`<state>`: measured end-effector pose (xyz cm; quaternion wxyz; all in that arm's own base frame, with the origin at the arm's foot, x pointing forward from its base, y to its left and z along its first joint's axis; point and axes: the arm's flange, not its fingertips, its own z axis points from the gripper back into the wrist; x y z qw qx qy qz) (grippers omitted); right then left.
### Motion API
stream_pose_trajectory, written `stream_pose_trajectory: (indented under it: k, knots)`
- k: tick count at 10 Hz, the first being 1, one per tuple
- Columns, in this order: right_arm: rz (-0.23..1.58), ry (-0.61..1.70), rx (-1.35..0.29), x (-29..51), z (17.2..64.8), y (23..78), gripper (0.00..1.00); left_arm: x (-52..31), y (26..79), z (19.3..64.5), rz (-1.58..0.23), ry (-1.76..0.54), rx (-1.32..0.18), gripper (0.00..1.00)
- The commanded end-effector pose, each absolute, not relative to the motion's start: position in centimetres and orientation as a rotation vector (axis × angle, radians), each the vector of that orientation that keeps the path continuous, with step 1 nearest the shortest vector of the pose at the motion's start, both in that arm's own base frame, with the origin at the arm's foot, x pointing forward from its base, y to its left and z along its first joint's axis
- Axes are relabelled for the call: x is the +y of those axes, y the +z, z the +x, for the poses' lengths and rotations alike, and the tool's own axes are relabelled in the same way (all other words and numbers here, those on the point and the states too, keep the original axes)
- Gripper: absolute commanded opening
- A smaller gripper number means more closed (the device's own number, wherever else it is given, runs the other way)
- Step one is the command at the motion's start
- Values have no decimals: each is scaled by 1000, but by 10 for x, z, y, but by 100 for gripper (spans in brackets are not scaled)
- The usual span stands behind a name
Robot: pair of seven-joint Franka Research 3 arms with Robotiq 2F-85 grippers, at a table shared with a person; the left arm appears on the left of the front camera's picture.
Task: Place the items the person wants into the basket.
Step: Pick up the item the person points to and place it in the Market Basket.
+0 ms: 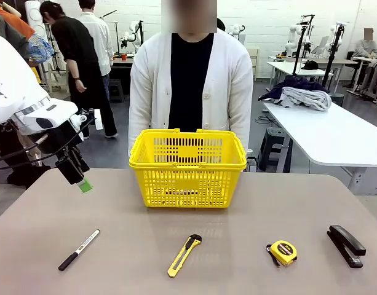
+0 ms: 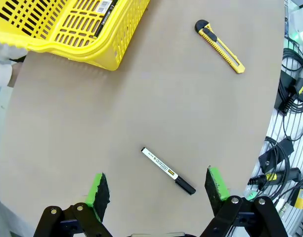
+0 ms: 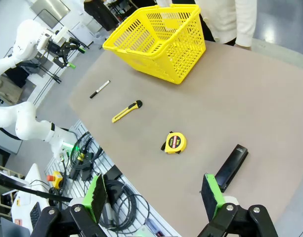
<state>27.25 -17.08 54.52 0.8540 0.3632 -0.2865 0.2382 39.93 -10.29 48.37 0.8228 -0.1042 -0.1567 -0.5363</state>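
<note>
**Two open grippers hang over a row of tools as a person stands behind the basket**

We see the yellow basket (image 1: 187,169) standing upright at the far middle of the grey table (image 1: 237,270), its handles folded down along the rim. The person (image 1: 191,86) in a white cardigan stands just behind it, at the table's far edge.

Four tools lie in a loose row along the near side, well apart from one another. From the robot's left they are a white-barrelled marker (image 1: 78,250) with a black cap, the yellow utility knife (image 1: 184,255) with its black tip pointing toward the basket, the yellow-and-black tape measure (image 1: 283,252), and a black stapler (image 1: 346,245). None touches the basket.

The left gripper (image 1: 82,182) hovers above the table's left edge. In its wrist view the left gripper (image 2: 157,186) has its green pads spread wide, holding nothing, with the marker flat on the table below them. The right gripper (image 3: 153,192) also stands wide apart and empty, looking down past the near edge with the stapler closest to it.

A dark strip with white print (image 2: 104,11) shows through the basket's lattice in the left wrist view. We cannot tell whether it lies inside or is a label.
</note>
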Motion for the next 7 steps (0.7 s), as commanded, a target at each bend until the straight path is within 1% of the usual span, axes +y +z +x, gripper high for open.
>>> stream_pose_trajectory:
  k: [1, 2, 3, 5, 7]
  knots:
    - [781, 511, -620, -171, 273, 545, 100, -103, 484, 399, -222, -1141, -333, 100]
    - [781, 511, -620, -171, 273, 545, 100, -99, 498, 395, -249, -1168, -403, 100]
    - [781, 511, -620, -171, 273, 545, 100, -72, 514, 385, -374, -1170, -464, 100]
    - [781, 511, -620, -171, 273, 545, 100, -9, 542, 356, -549, -1211, -614, 100]
    - [781, 511, -620, -171, 273, 545, 100, 48, 548, 334, -619, -1224, -719, 100]
